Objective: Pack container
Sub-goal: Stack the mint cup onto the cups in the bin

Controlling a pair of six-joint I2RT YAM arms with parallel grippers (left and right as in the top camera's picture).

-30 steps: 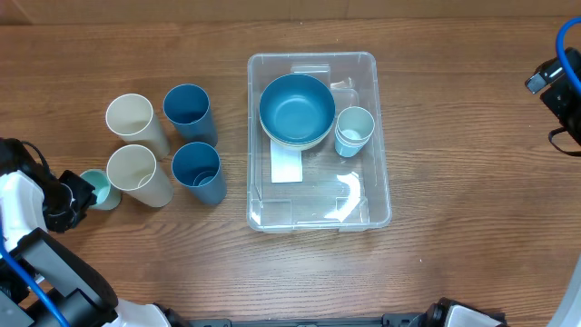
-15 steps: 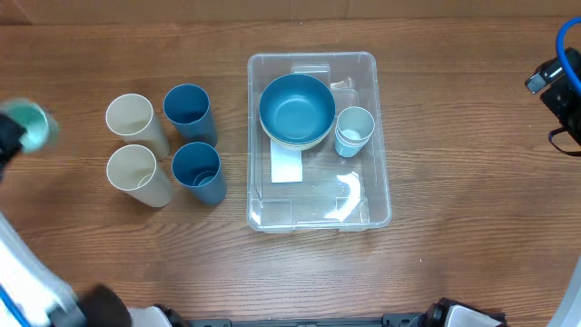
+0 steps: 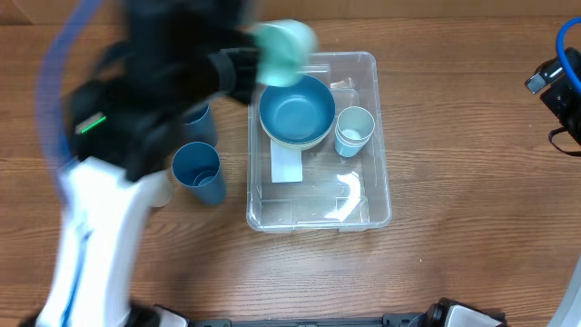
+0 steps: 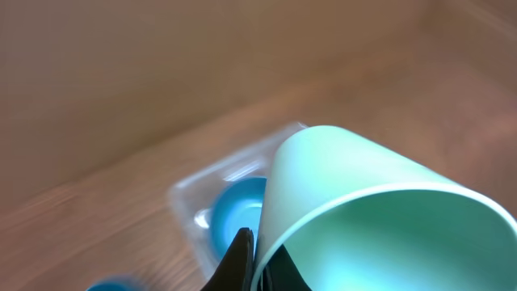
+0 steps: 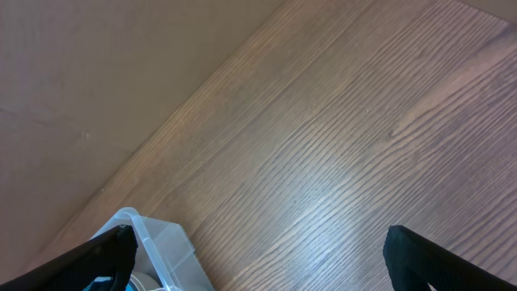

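My left gripper (image 4: 257, 263) is clenched on the wall of the mint cup (image 4: 363, 210), one finger (image 4: 242, 257) outside the rim and, I judge, the other inside. That rim pinch keeps the cup's base free for setting down. The cup hangs tilted, mouth toward my wrist camera, well above the table (image 3: 454, 254); the overhead view is blurred here, so I cannot say exactly how high.

Just below and beyond the cup lies the container (image 3: 318, 195), its near corner under my fingers. Inside it, closest to me, sits the blue bowl (image 3: 296, 109), and past that a pale stack of small cups (image 3: 354, 129) against the far wall. I would guess this cup belongs on that stack or in the bare floor beside it, so the next move wants more reach and a levelled wrist. Behind my hand a blue cup (image 3: 200, 171) waits on the table, not yet packed.

Farthest off, my right gripper (image 5: 258, 255) idles with fingers spread, grasping nothing, out beyond the container's other side.
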